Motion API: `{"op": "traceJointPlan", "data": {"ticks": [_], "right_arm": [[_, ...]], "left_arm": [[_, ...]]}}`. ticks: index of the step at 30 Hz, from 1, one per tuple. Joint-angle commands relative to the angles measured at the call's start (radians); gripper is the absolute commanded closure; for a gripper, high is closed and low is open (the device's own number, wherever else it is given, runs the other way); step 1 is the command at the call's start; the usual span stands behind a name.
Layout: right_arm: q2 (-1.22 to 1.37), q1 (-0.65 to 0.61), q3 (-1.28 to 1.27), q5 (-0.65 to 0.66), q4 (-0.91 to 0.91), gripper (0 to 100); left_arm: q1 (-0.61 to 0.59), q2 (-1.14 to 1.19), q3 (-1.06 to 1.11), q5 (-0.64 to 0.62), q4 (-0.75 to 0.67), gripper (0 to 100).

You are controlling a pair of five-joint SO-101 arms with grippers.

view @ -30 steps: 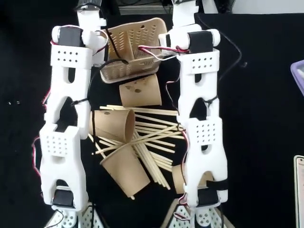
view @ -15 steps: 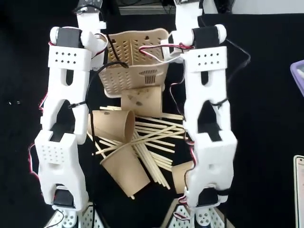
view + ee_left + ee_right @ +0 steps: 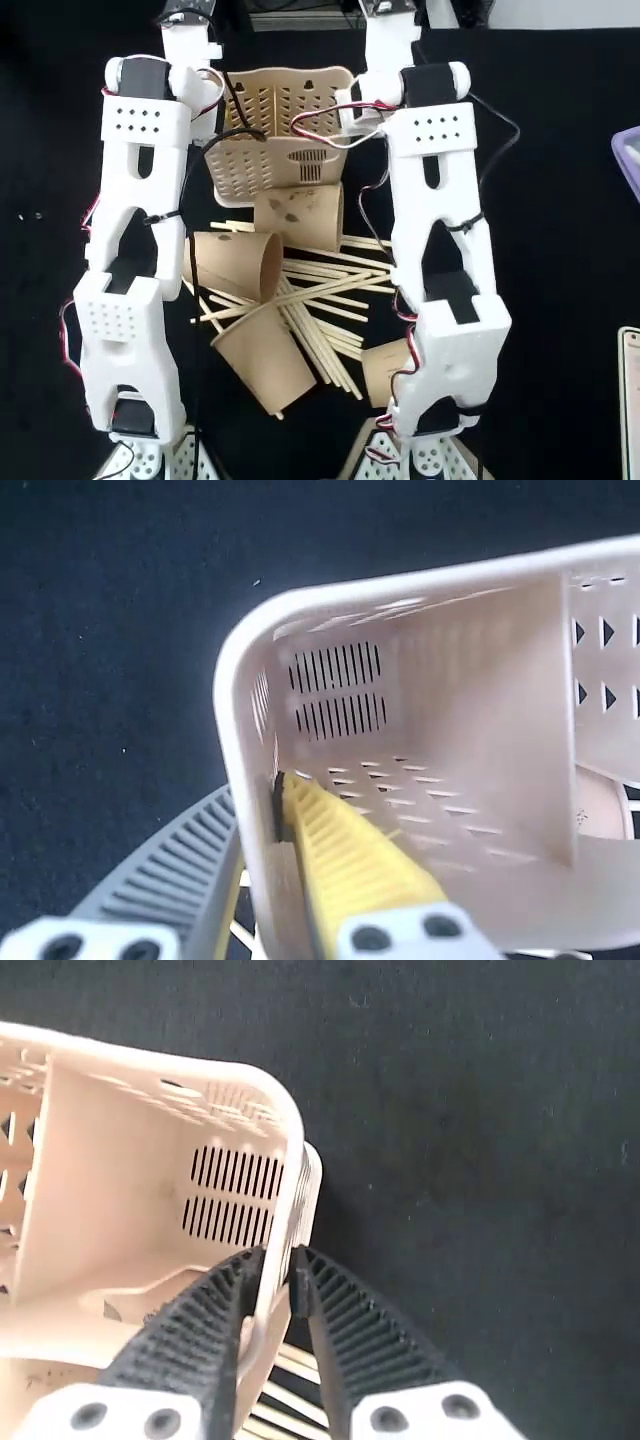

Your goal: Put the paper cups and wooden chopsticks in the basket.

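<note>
Basket (image 3: pixel 275 140) sits at the far edge of the desk (image 3: pixel 560 200), mid, betw. both arms, and looks tipped w/ its side wall toward the pile. L claw (image 3: pixel 258 798) is clamped on one end wall and R claw (image 3: pixel 278 1260) pinches the opp. rim corner, prob. a two-sided hold to steady it for loading. Nothing visible inside. Paper cups (image 3: pixel 235 262) lie on their sides w/ chopsticks (image 3: pixel 320 300) scattered mid-desk, one cup just beside the basket.

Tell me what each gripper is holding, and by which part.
Both hold the basket by its rim. The left gripper is shut over one side wall and the right gripper over the opposite wall, each with one jaw inside and one outside.
</note>
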State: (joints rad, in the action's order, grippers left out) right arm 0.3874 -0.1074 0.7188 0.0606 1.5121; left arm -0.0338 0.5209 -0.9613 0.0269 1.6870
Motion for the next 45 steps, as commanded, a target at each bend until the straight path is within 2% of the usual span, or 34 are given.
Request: {"op": "traceJointPlan", "data": {"ticks": [1,4,7,13,24,27,35,42,45], "right_arm": [[-0.067,0.012,0.001,-0.005,-0.043,95.8],[-0.062,-0.018,-0.008,0.017,-0.060,87.7],[-0.068,-0.035,-0.008,0.041,-0.094,83.5],[-0.064,-0.049,0.039,0.044,-0.135,83.3],[-0.070,-0.054,0.173,0.044,-0.094,81.5],[-0.062,-0.054,0.165,0.040,-0.097,78.2],[-0.070,-0.054,0.016,0.038,-0.161,78.3],[-0.065,-0.109,0.068,0.044,-0.100,81.6],[-0.054,-0.121,0.025,0.097,-0.104,83.9]], "left_arm": [[-0.101,0.011,-0.039,0.021,-0.011,89],[-0.097,0.009,-0.059,0.021,-0.015,82],[-0.096,0.009,-0.111,0.021,-0.015,81],[-0.099,0.009,-0.220,0.021,-0.014,81],[-0.091,0.000,-0.351,0.021,-0.008,81],[-0.091,0.006,-0.355,0.021,-0.008,81],[-0.091,0.063,-0.328,0.021,0.006,81],[-0.090,0.071,-0.337,0.021,0.031,81],[-0.070,0.081,-0.328,0.021,0.035,89]]}}
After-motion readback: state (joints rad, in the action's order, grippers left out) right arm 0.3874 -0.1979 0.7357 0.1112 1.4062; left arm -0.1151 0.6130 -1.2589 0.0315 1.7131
